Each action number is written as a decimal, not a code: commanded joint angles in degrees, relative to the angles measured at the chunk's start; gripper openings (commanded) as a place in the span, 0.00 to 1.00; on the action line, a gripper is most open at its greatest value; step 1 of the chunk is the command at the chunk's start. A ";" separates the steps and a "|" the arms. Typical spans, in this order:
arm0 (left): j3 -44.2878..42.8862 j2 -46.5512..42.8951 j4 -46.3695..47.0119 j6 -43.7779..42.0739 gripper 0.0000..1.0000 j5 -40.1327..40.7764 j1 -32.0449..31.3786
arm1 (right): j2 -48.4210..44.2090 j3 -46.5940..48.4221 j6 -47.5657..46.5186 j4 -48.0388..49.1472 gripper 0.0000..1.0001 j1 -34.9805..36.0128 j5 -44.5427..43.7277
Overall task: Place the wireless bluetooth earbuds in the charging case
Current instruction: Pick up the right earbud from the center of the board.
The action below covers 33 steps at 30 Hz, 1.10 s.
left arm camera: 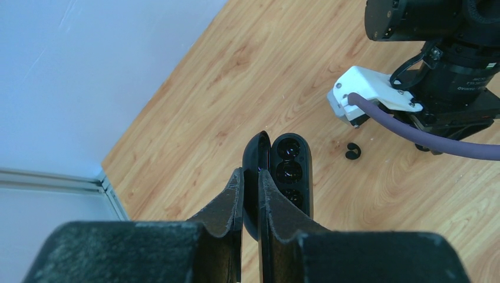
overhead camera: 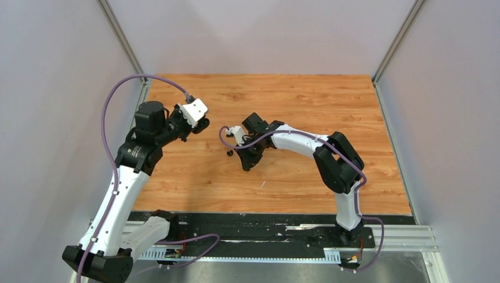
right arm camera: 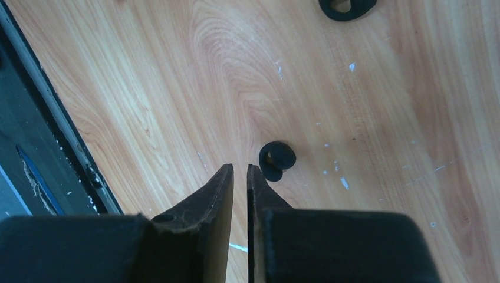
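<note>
The overhead camera, behind my bases, looks down on the whole table (overhead camera: 295,94). My wrist cameras sit above the wood, looking along my fingers (right arm camera: 206,218). The left one shares my right wrist (left arm camera: 436,65) with overhead.

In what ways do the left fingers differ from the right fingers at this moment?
The left fingers pinch an open black case by its lid; the right fingers hold nothing. The left fingers seem lifted above the table; the right fingers point down close to it, with a black earbud lying just beside one tip. Both pairs are black and stand almost closed.
</note>
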<state>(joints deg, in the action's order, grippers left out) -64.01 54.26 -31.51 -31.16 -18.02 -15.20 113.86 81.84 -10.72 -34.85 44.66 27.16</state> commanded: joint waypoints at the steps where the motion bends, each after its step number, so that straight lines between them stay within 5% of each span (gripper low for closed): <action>1: 0.21 -1.66 0.33 1.17 0.00 -0.32 0.50 | 0.87 3.42 2.70 2.15 0.14 0.68 -0.95; 9: 0.88 -2.12 0.31 1.38 0.00 -0.58 0.80 | 0.33 2.75 6.32 2.14 0.29 1.34 -3.14; 33: 1.70 -2.68 0.12 1.79 0.00 -1.04 1.14 | 3.01 1.40 6.03 2.66 0.32 1.39 -6.53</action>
<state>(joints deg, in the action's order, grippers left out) -62.50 52.82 -32.38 -30.65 -18.11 -14.48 116.07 83.29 -4.58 -34.35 45.74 22.15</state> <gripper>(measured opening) 0.149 0.313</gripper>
